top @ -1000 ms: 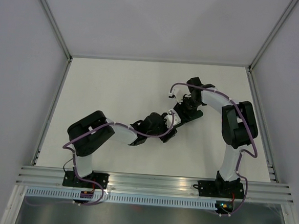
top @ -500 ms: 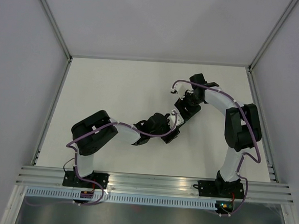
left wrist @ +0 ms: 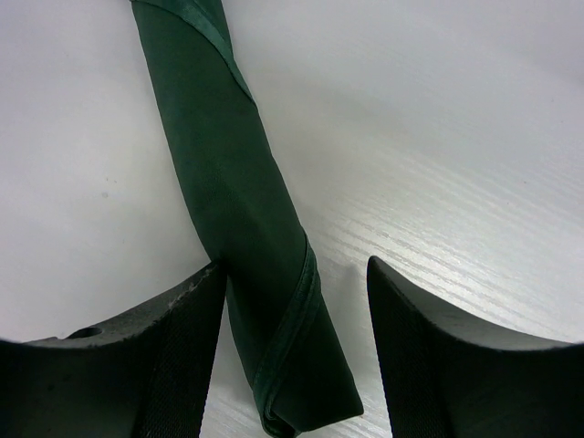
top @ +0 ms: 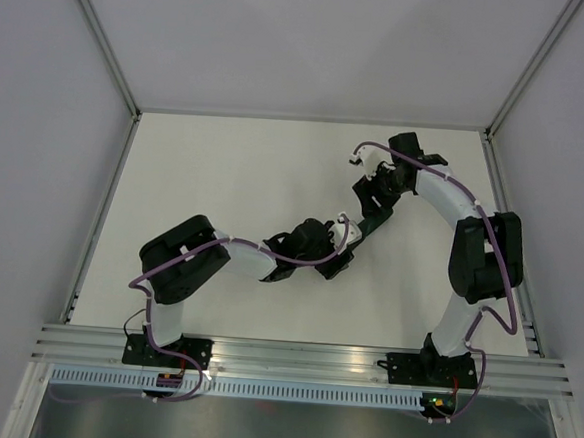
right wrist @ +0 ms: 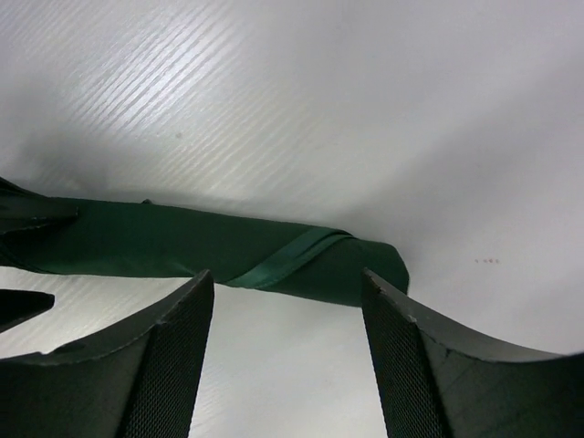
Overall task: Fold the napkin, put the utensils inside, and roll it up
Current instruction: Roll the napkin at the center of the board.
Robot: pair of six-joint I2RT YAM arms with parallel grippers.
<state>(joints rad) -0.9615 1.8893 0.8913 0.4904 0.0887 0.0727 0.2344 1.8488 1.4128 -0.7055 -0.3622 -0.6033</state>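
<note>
Napkin (left wrist: 246,210) on the desk (top: 225,174), a bit right of the middle, slanting toward the far right corner. Near end between the left end effector (left wrist: 294,301) fingers; right end effector (right wrist: 285,283) over the far end.

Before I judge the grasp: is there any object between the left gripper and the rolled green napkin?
Nothing visible stands between them. In the left wrist view the napkin lies on the white table, and its near end sits between the open fingers of the left gripper.
</note>
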